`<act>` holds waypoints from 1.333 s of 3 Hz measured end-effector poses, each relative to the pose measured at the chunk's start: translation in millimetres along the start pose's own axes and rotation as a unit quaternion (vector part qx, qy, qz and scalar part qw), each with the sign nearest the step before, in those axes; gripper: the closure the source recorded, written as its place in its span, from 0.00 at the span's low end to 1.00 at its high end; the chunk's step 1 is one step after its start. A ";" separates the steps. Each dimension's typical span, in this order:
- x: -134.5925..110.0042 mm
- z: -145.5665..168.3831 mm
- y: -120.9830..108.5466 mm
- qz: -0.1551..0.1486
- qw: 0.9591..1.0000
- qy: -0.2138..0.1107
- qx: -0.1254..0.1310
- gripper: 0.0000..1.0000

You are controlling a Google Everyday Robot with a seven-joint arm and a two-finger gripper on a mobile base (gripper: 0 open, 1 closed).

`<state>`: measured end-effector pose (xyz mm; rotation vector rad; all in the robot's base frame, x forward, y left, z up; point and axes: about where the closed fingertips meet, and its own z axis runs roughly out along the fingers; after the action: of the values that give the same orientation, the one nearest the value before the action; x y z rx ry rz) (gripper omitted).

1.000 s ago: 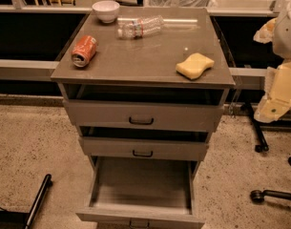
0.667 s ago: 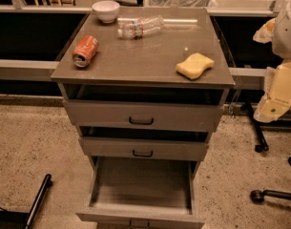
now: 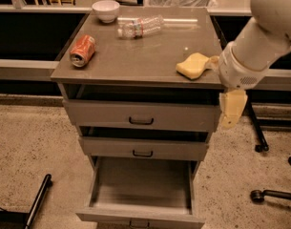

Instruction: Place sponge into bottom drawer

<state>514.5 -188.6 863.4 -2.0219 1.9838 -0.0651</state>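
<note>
The pale yellow sponge [image 3: 193, 66] lies on the cabinet top near its front right corner. The bottom drawer [image 3: 140, 217] is pulled out and its flat grey floor is bare. My cream-yellow gripper [image 3: 232, 109] hangs at the end of the white arm [image 3: 259, 42], just off the cabinet's right front corner. It is to the right of the sponge, a little above the cabinet top's height. It holds nothing that I can see.
On the cabinet top are an orange soda can [image 3: 83, 50] on its side, a clear plastic bottle [image 3: 140, 26] and a white bowl [image 3: 106, 9]. Two shallower drawers [image 3: 141, 116] sit above the open one. Chair casters [image 3: 274, 194] stand at the right, a black bar [image 3: 37, 202] at lower left.
The arm has swung left and nearer, from well right of the cabinet to its right front corner. The sponge and the drawers have not moved.
</note>
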 end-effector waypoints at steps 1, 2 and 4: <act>11.2 1.6 -11.3 -0.011 0.999 -0.025 0.040 0.00; 7.7 13.2 -15.6 -0.050 0.998 -0.004 0.031 0.00; 19.1 2.9 -75.0 -0.200 0.979 0.014 0.047 0.00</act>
<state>588.6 -207.2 875.8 -2.3328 1.5274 -0.2710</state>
